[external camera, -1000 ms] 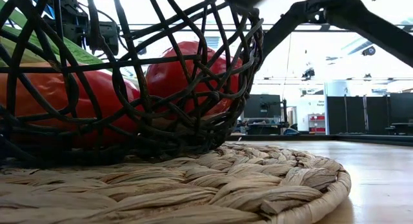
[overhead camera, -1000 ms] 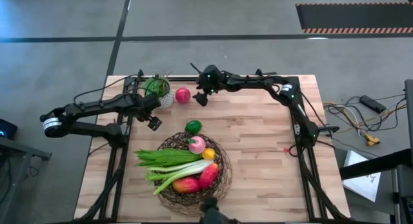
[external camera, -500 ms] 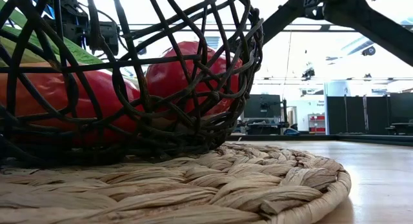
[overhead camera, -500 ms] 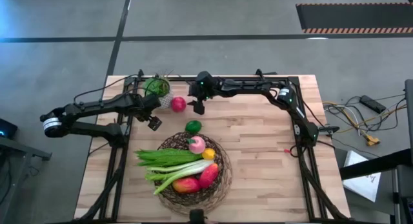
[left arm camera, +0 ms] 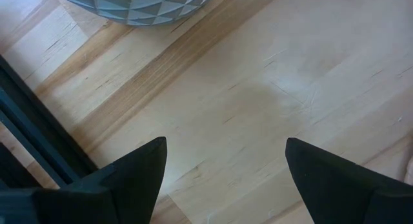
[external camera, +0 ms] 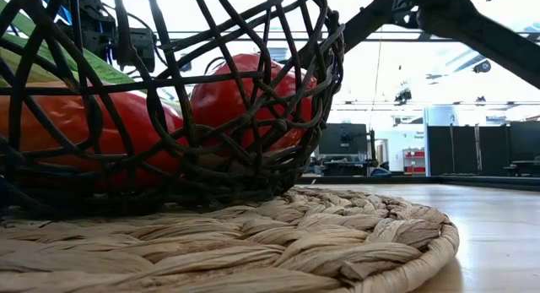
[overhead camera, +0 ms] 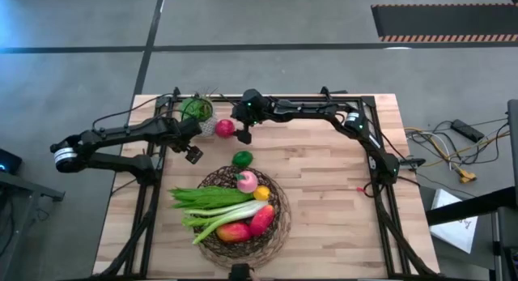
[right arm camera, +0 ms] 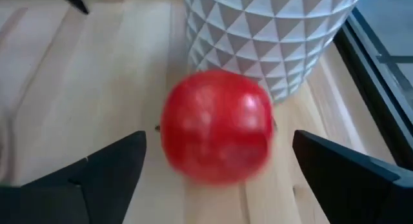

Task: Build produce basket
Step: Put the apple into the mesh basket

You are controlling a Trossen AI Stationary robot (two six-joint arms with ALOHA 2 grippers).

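Right wrist view puts you closest: the right gripper has its two dark fingers spread wide, nothing held, and the red apple sits on the wood between and just ahead of them, blurred at its edges. Directly behind the apple stands the white faceted plant pot, so near that you cannot tell whether the two touch; the dark table frame runs along one side of it. From the high view you see that same right gripper at the far side of the table, beside the red apple, with the potted plant just beyond. The left gripper is also wide open and holding nothing, over bare wood near the pot; in the high view it hangs on the left of the lime. The lime lies just outside the basket, which holds the leafy greens, leek, peach, lemon and two red-orange fruits. The low view shows you the woven straw mat under the basket. No writing is readable.
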